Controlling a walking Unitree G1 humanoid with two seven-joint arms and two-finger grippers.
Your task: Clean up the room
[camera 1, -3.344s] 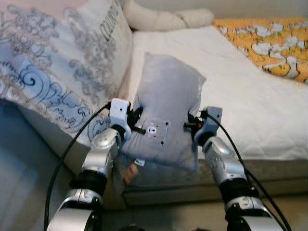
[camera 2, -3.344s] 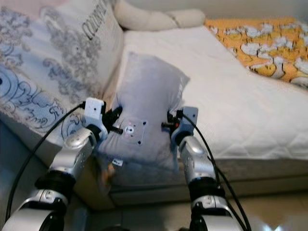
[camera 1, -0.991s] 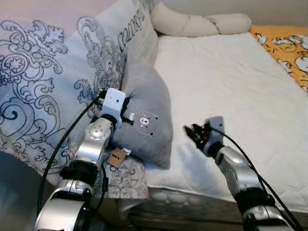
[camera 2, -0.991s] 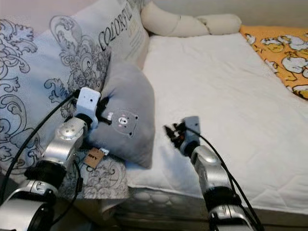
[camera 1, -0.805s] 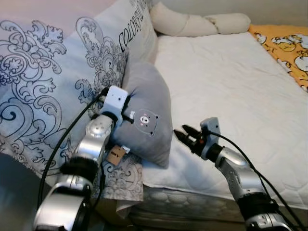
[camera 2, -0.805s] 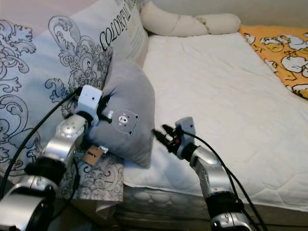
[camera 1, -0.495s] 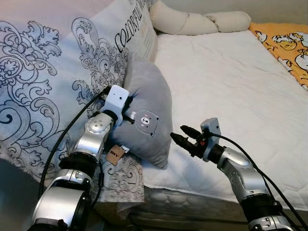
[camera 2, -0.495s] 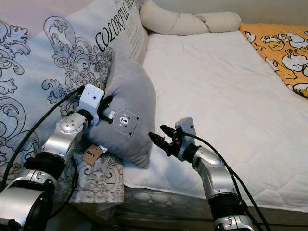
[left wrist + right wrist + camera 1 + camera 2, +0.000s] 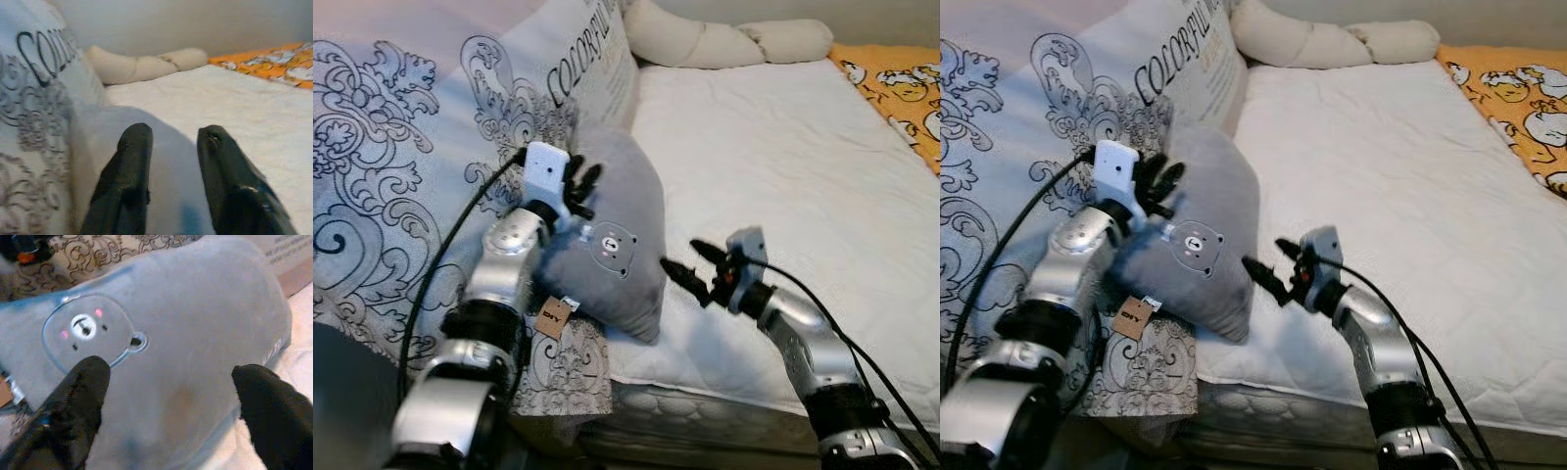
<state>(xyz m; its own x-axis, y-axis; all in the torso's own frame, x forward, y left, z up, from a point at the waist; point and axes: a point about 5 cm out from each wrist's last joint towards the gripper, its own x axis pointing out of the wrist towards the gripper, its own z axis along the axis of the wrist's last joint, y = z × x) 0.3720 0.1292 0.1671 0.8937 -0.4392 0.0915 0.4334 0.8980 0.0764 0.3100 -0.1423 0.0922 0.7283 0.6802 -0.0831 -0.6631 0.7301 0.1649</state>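
Note:
A grey pillow [image 9: 625, 211] with a small bear patch [image 9: 613, 246] lies on the white mattress [image 9: 783, 157], propped against a big patterned cushion [image 9: 421, 147]. My left gripper [image 9: 579, 184] is open at the pillow's upper left edge, its fingers spread over the grey fabric [image 9: 166, 196]. On the pillow's other side my right gripper [image 9: 683, 257] is open and points at its right edge, holding nothing. The right wrist view looks between those fingers at plain grey fabric, with the bear patch [image 9: 85, 330] off to the upper left.
A beige bolster [image 9: 724, 41] lies along the bed's far end. An orange printed blanket [image 9: 899, 78] covers the far right corner. A paper tag [image 9: 551, 316] hangs from the pillow's lower corner over the bed's front edge.
My left gripper has let go of the grey pillow, opened and risen to its top edge. The right gripper has lifted slightly and opened wider beside the pillow.

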